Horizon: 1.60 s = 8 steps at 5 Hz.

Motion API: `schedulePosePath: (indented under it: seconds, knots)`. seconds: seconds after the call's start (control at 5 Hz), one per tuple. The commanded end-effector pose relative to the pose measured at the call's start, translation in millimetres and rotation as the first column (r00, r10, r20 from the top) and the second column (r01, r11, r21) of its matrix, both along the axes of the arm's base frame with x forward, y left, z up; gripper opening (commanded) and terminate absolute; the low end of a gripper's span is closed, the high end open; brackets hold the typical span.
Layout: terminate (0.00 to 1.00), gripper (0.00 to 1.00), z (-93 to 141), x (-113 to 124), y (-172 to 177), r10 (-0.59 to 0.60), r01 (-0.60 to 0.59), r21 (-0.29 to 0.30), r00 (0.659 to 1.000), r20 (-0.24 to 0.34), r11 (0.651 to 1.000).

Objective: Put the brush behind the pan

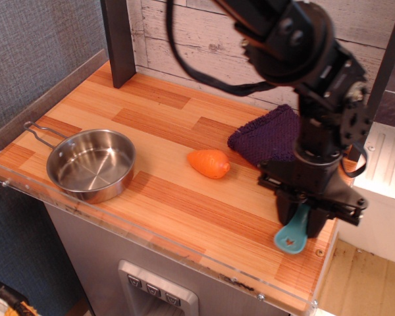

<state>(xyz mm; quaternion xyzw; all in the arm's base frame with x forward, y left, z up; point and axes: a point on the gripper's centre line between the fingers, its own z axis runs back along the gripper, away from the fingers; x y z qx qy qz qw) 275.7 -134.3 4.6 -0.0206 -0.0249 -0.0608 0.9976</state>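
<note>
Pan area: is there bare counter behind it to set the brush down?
Yes. Bare wood lies behind the pan, up to the dark post and plank wall. The right end is crowded: gripper on the brush, purple cloth, orange toy.

Pan (91,164), left of frame: polished metal, mirror-bright inside, thin wire handle. Brush (293,232), lower right: translucent teal plastic, smooth, slight gloss. Gripper (305,220) over it: black, matt, hard-looking; jaws pressed against the brush's sides. Carrot-like toy (209,163), centre: orange, smooth, soft sheen. Cloth (268,137), right of centre: dark purple, knitted, rough matt texture. Counter (164,138): striped wood planks, smooth satin finish; clear plastic strip along front edge. Back wall: whitewashed rough boards.
</note>
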Motion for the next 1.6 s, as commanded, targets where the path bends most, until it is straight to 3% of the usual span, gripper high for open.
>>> schedulePosePath:
  seconds: [0.0, 0.2, 0.4, 0.6, 0.8, 1.2, 1.4]
  knots:
    - [0.00, 0.00, 99, 25, 75, 0.081, -0.050, -0.151, 0.975, 0.208, 0.987]
    - [0.00, 0.00, 119, 59, 124, 0.115, -0.094, -0.102, 0.968, 0.224, 0.990]
    - [0.00, 0.00, 97, 95, 172, 0.121, -0.117, -0.029, 0.973, 0.199, 0.993]
    - [0.00, 0.00, 83, 112, 222, 0.090, -0.096, 0.023, 0.981, 0.173, 0.995]
    - [0.00, 0.00, 72, 112, 264, 0.071, -0.080, 0.057, 0.986, 0.149, 0.995]
    - [0.00, 0.00, 44, 104, 292, 0.048, -0.054, 0.063, 0.995, 0.090, 0.997]
    - [0.00, 1.00, 30, 102, 284, 0.045, -0.046, 0.021, 0.997, 0.057, 0.999]
